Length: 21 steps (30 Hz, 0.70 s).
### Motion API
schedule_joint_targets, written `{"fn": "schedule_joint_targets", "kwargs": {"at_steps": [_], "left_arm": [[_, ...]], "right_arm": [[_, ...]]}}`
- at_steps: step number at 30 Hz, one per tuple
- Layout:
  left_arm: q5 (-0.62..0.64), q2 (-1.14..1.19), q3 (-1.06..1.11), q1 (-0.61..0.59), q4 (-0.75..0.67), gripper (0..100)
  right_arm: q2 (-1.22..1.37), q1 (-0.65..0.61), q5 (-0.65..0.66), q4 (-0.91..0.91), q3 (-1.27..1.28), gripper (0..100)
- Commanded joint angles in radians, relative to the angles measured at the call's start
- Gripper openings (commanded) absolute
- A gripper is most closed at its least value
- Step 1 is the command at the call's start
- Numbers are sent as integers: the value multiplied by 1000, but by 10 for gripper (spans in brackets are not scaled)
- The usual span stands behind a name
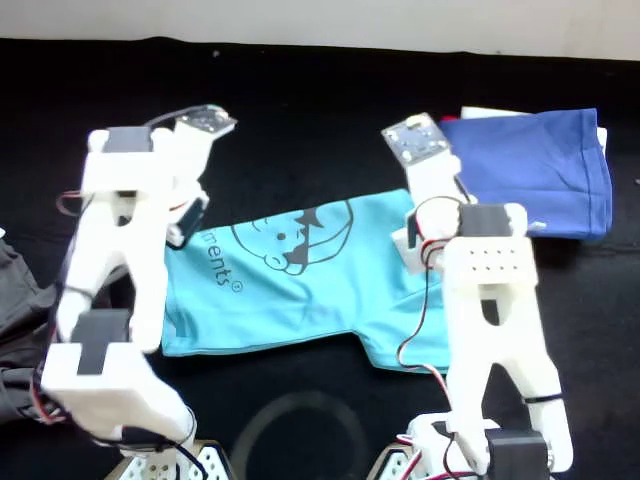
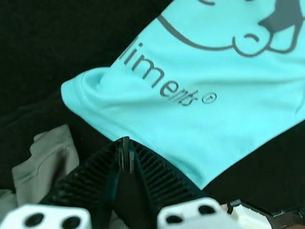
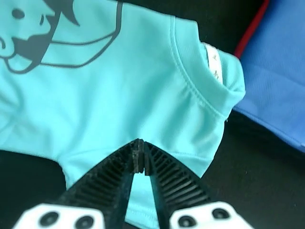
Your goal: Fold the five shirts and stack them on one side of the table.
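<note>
Folding well under way: a stack of folded shirts, blue on top, lies at the right of the desk [image 1: 300, 100], the teal shirt [image 1: 290, 280] folded in half lengthwise at centre. My left claw [image 2: 126, 155] and right claw [image 3: 139, 155] rest closed at its edges, gripping nothing evident.

Left hand [image 2: 125, 157] closed, right hand [image 3: 139, 157] closed

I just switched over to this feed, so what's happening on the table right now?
Both arms are over the turquoise shirt, which lies folded in half lengthwise on the black table. The left gripper is shut at the hem end, near the print. The right gripper is shut over the collar and sleeve end. I cannot tell whether either one pinches fabric. A stack of folded shirts, blue on top, sits at the far right, and grey clothes lie crumpled at the left edge.
</note>
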Motion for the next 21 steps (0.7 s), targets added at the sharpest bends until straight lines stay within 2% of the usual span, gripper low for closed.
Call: {"fn": "schedule_joint_targets", "kwargs": {"at_steps": [1,6,11,14,18,21], "left_arm": [[32,96,-8,-7,-89,9],[34,229,-61,-79,-121,9],[34,355,-219,-165,-115,9],[35,453,-349,-183,-104,9],[37,601,-591,-156,-14,9],[60,725,-825,-127,63,8]], "right_arm": [[54,-7,-12,-124,22,5],[343,-5,-12,-134,-96,5],[611,-2,-14,-139,-320,5],[783,13,-14,-137,-493,5],[1021,47,-15,-111,-771,5],[1173,65,-63,-42,-1004,5]]}}
